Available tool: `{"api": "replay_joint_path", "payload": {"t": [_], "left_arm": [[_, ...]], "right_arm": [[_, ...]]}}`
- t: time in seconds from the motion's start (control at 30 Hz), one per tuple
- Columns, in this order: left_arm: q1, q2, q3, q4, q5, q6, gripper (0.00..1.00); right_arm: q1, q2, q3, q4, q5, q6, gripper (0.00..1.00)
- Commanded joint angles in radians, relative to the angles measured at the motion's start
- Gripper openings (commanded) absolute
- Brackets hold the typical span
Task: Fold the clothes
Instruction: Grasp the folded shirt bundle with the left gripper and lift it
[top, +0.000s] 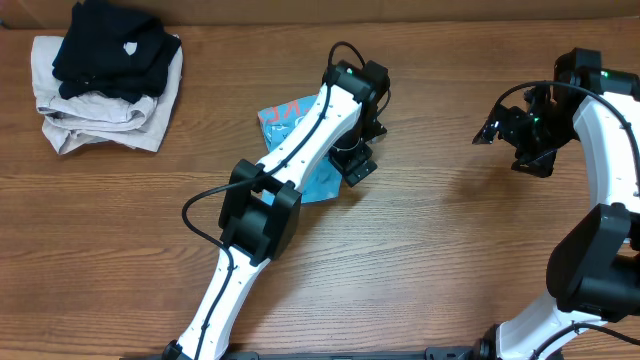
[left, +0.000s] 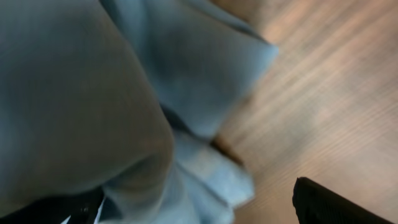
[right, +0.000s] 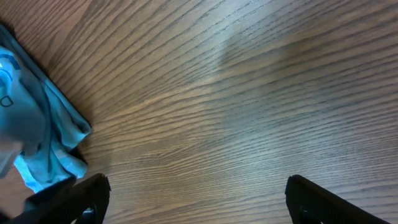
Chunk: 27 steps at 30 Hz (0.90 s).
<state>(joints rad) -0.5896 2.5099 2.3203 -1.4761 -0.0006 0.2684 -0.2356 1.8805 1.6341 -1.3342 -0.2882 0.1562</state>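
- The sky-blue T-shirt (top: 285, 118) lies bunched at the table centre, under the left arm.
- The left gripper (top: 355, 165) is at its 3 o'clock edge, fingers spread.
- The right gripper (top: 497, 128), also spread, is well apart at 3 o'clock, with open wooden table (top: 440, 230) between.

We see two matching arms: the left arm (top: 312, 122) and right arm (top: 612, 135) are white tubes joined by chunky black housings. A black cable (top: 197, 216) loops out at nine o'clock of the left elbow (a small green light glows near the right wrist). The right gripper (right: 196, 196) has black fingers (right: 336, 202).
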Motion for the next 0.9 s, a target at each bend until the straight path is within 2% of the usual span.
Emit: {"api": "replay_joint_path", "payload": {"t": [0.0,0.13,0.23,0.3,0.33,0.37,0.47,0.5,0.6,0.7,0.87], "left_arm": [[-0.001,-0.013,-0.078,0.073,-0.093,-0.035,0.98],[0.001,-0.013,-0.150,0.175,-0.188,-0.098,0.85],[0.001,-0.013,-0.190,0.233,-0.189,-0.102,0.75],[0.000,-0.013,-0.213,0.261,-0.188,-0.102,0.64],[-0.002,-0.013,-0.226,0.270,-0.184,-0.102,0.45],[-0.002,-0.013,-0.230,0.270,-0.183,-0.106,0.34],[-0.002,-0.013,-0.232,0.268,-0.183,-0.117,0.10],[0.000,-0.013,-0.232,0.268,-0.183,-0.117,0.04],[0.004,-0.014,-0.227,0.269,-0.204,-0.137,0.04],[0.023,-0.019,-0.166,0.220,-0.304,-0.206,0.04],[0.096,-0.021,0.122,0.028,-0.377,-0.250,0.04]], "right_arm": [[-0.002,-0.016,0.016,0.002,-0.009,-0.006,0.94],[-0.002,-0.016,0.016,0.002,-0.009,-0.007,0.94],[-0.002,-0.016,0.016,0.004,-0.009,-0.007,0.94],[-0.002,-0.016,0.016,0.005,-0.009,-0.006,0.94],[-0.002,-0.016,0.016,0.008,-0.009,-0.006,0.94],[-0.002,-0.016,0.016,0.010,-0.009,-0.006,0.94],[-0.002,-0.016,0.016,0.014,-0.009,-0.006,0.94],[-0.002,-0.016,0.016,0.014,-0.009,-0.006,0.94],[-0.002,-0.016,0.016,0.013,-0.009,-0.006,0.94],[-0.002,-0.016,0.016,0.013,-0.009,-0.006,0.94],[-0.002,-0.016,0.016,0.013,-0.009,-0.006,0.94]]}}
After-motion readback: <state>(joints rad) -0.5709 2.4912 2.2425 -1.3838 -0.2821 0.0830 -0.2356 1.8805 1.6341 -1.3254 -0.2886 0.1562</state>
